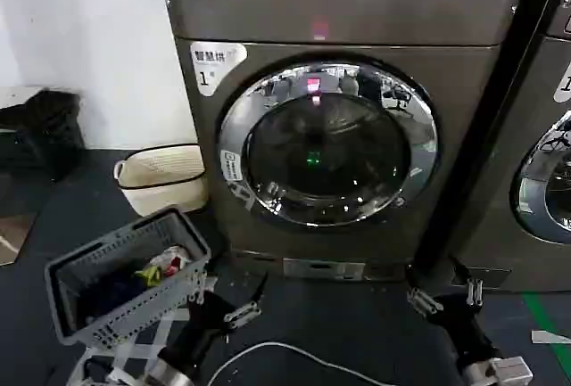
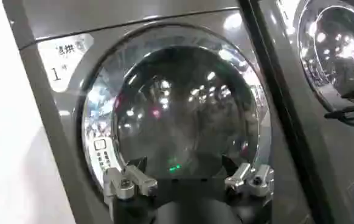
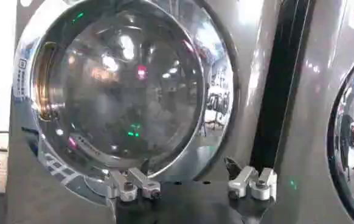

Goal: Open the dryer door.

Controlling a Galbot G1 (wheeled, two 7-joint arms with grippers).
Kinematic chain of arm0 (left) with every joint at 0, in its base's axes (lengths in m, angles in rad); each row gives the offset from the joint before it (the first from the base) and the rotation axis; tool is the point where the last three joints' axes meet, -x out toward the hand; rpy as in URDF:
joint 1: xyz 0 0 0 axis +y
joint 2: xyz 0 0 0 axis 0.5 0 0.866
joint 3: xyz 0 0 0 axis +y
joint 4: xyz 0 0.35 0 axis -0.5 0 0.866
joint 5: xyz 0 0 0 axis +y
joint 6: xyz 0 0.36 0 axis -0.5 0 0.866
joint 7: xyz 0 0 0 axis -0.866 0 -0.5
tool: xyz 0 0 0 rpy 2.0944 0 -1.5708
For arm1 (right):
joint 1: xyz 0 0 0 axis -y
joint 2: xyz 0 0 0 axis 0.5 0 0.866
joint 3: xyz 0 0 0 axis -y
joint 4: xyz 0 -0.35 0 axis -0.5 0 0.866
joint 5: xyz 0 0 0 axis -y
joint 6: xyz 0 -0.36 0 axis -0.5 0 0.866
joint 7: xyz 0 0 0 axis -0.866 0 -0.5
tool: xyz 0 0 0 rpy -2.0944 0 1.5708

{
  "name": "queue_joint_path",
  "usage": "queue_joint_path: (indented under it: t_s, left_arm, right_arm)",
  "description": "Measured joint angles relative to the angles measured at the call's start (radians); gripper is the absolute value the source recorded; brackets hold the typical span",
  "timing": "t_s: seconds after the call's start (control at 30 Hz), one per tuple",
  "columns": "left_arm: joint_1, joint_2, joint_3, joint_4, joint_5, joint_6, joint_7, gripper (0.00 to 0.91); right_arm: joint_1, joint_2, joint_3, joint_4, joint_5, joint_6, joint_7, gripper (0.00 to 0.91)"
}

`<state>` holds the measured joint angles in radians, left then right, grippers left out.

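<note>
Chrome-ringed dryer door (image 1: 328, 143) flush, shut.

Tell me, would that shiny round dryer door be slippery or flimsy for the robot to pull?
The dryer door is closed, and its polished chrome ring probably gives fingers little grip. It looks rigid, glass framed in metal, so it would likely swing as one stiff piece rather than flex.

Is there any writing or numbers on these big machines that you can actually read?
"1": on the white sticker at the dryer's upper front corner, beside the dryer door; the Chinese characters above it read 智慧烘.
Small label on the door's chrome ring: print too small to read.
White sticker on the neighbouring machine: cut off, but a "1" is readable.
</note>
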<state>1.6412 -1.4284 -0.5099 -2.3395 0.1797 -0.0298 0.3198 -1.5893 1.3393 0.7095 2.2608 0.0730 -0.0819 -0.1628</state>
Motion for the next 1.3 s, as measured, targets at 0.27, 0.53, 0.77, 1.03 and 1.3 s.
queue_joint_path:
  t_s: [0.27, 0.53, 0.77, 1.03, 1.3]
  left_arm:
    - [0.006, 0.005, 0.002, -0.004, 0.001, 0.005, 0.0, 0.907]
    - [0.026, 0.004, -0.002, -0.017, 0.008, 0.002, 0.002, 0.907]
    - [0.04, -0.007, 0.004, -0.04, 0.008, 0.0, 0.005, 0.907]
    - [0.069, -0.01, -0.001, -0.05, 0.01, -0.014, 0.004, 0.907]
    - [0.086, -0.019, -0.006, -0.062, 0.01, -0.036, 0.004, 0.907]
  right_arm:
    - [0.063, -0.075, -0.035, -0.058, 0.062, 0.033, 0.015, 0.907]
    - [0.176, -0.182, -0.085, -0.106, 0.149, 0.014, 0.026, 0.907]
    - [0.285, -0.245, -0.155, -0.15, 0.19, -0.001, 0.048, 0.907]
    - [0.387, -0.276, -0.24, -0.212, 0.209, 0.016, 0.022, 0.907]
    - [0.5, -0.282, -0.326, -0.286, 0.243, 0.041, -0.007, 0.907]
